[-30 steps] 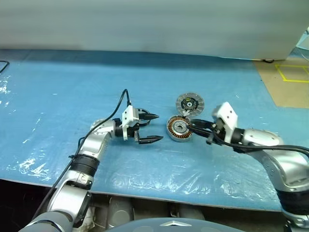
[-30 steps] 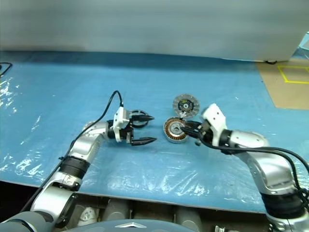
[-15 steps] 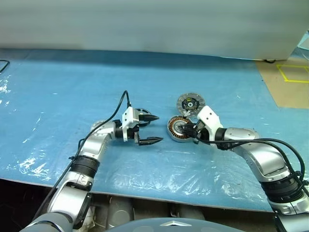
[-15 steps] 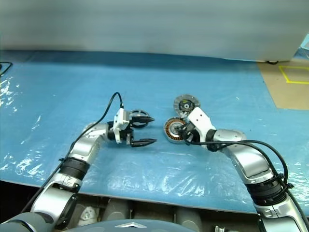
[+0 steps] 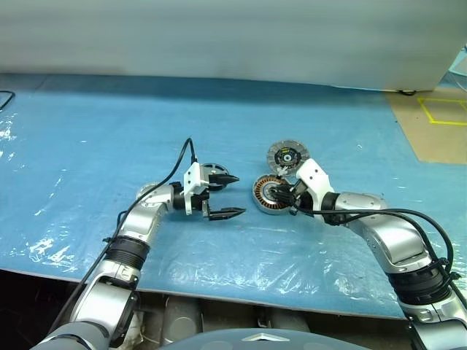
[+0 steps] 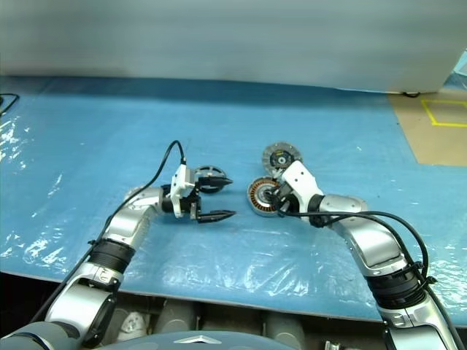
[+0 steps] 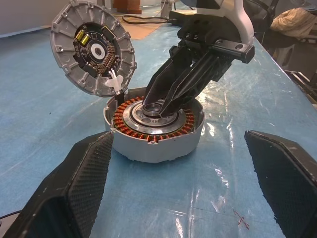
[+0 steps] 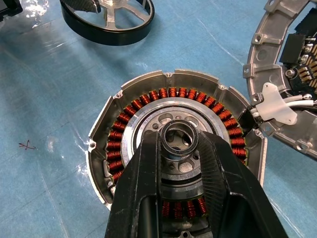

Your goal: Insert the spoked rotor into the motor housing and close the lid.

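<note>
change: your right pincer (image 5: 281, 195) has come down and in from the right side of the housing (image 5: 269, 194); its tips now sit over the housing's centre. The last half of that stretch shows no further travel.
meaning: you look set on the hub, not on the rotor. My read: you're steadying or aligning the housing, and the insert step is not yet done.
right pincer: narrow, fingers (image 8: 143, 168) closed on a small dark ring at the hub (image 8: 178, 136). Whether that ring is loose or part of the housing, I cannot tell.
left pincer (image 5: 225, 195): wide, holding nothing, level, pointing across at the housing. No visible shift from a second ago.
rotor (image 8: 110, 17): on the table (image 5: 95, 138), just behind the left pincer's far finger, well apart from the housing. Untouched.
housing: flat on the table, copper windings up, between the two pincers.
lid (image 7: 93, 47): tilted up at the housing's far edge, ribbed face with the black hub showing. A white clip and thin wires join it to the housing rim. Still open.
count: one rotor, one housing, one lid, two pincers.
next (judgement): fetch the rotor with your left pincer, since it is nearest. Clear the right pincer off the hub first, or the rotor has no way in.
risk (judgement): the lid leans close to the right pincer; a careless pull-out could knock it shut early or strain the wires.
</note>
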